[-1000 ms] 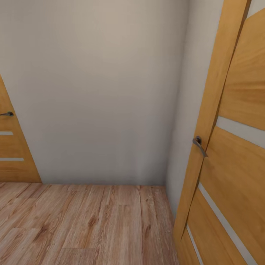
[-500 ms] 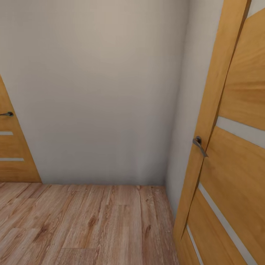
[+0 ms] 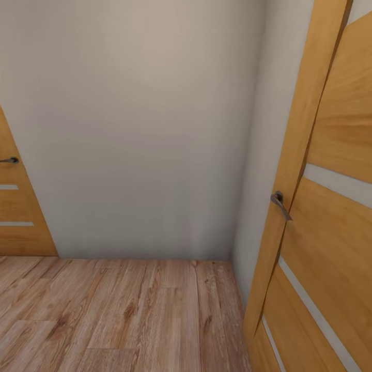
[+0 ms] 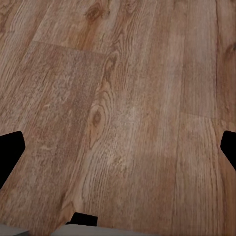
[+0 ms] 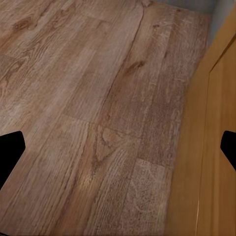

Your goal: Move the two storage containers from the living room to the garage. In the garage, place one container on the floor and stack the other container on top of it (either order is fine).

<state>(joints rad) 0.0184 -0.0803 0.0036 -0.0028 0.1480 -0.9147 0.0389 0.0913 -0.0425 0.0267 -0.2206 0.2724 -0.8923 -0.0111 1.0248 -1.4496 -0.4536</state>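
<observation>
the head view faces a plain beige wall [image 3: 139, 129] that meets a light wood plank floor [image 3: 119, 315] in a corner. at the right stands a light wooden door [image 3: 330, 217] with pale horizontal strips and a dark metal handle [image 3: 279, 203], seen nearly edge on and close to the camera. at the far left is part of a second wooden door [image 3: 15, 217] of the same make, with its own handle [image 3: 9, 160] at the picture's edge. the left wrist view looks down on the plank floor, with the left gripper [image 4: 118, 147] showing as 2 dark fingers [image 4: 10, 147] set wide apart with bare boards between them. the right wrist view shows the right gripper [image 5: 118, 147] likewise spread, its fingers [image 5: 10, 147] far apart over the floor, just beside the wooden door's lower part [image 5: 211, 162]. this is a wood-floored room by 2 doors.
</observation>
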